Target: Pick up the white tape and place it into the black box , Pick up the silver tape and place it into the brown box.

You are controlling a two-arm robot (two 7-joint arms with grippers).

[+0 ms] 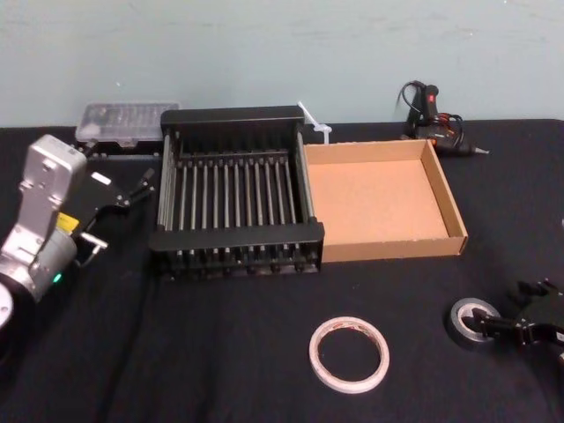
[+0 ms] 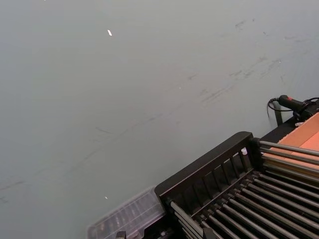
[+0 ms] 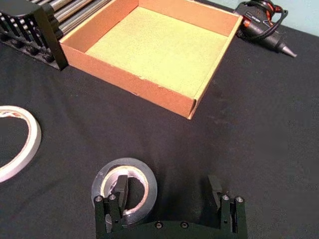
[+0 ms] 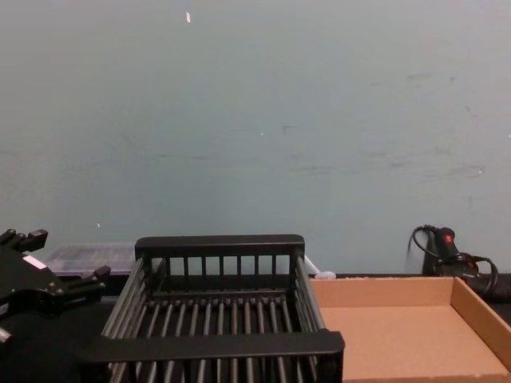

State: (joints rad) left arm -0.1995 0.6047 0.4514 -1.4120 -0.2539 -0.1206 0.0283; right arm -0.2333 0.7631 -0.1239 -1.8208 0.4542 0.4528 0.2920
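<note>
Black cloth covers the worktop [image 1: 220, 352]. The white tape [image 1: 349, 354] lies flat on it, in front of the black box [image 1: 233, 116] and the brown box [image 1: 388, 249], which stand side by side. The silver tape [image 1: 469, 322] lies to the right. The right gripper [image 3: 168, 185] is spread, with one finger above the roll. The left gripper [image 1: 119, 211], also spread, hangs left of the black box.

Looks like a workshop bench: black-covered table [image 1: 220, 361], scuffed bare wall [image 1: 264, 53], glue gun [image 1: 438, 119], clear parts case [image 1: 123, 122].
</note>
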